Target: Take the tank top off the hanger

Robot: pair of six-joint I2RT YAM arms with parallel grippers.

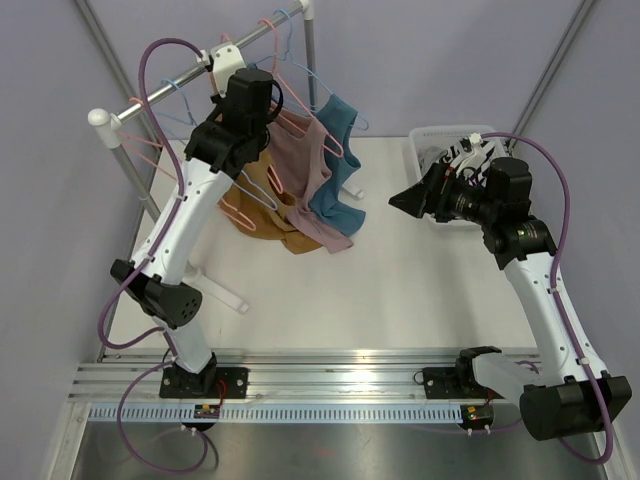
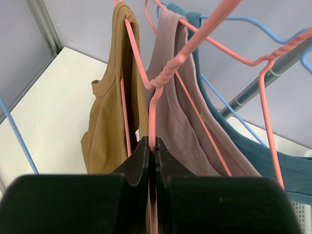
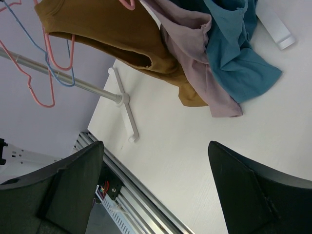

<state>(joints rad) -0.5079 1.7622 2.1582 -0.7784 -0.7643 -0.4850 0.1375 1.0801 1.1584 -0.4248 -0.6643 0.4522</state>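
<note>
- The left gripper (image 2: 152, 146) is up at the rack (image 1: 160, 90) in the far left corner. Its jaws are pinched tight on the wire of a pink hanger (image 2: 165, 74), just below the twisted neck
- Three tops hang side by side there, all on their hangers: a mustard tank top (image 2: 105, 131) on the left, a mauve tank top (image 2: 170, 112) in the middle and a teal tank top (image 2: 273, 165) on the right
- The clamped wire runs down between the mustard and mauve ones (the wrist view doesn't really show which of the two it carries)
- In the top view the three hems bunch together low over the table (image 1: 400, 290). Whether they touch it is hard to call
- The right gripper (image 3: 153, 151) hangs over the right side of the table, fingers spread wide with nothing between them. It points left toward the clothes and is well apart from them
- A white bin (image 1: 425, 140) sits at the far right, just behind the right arm's wrist
</note>
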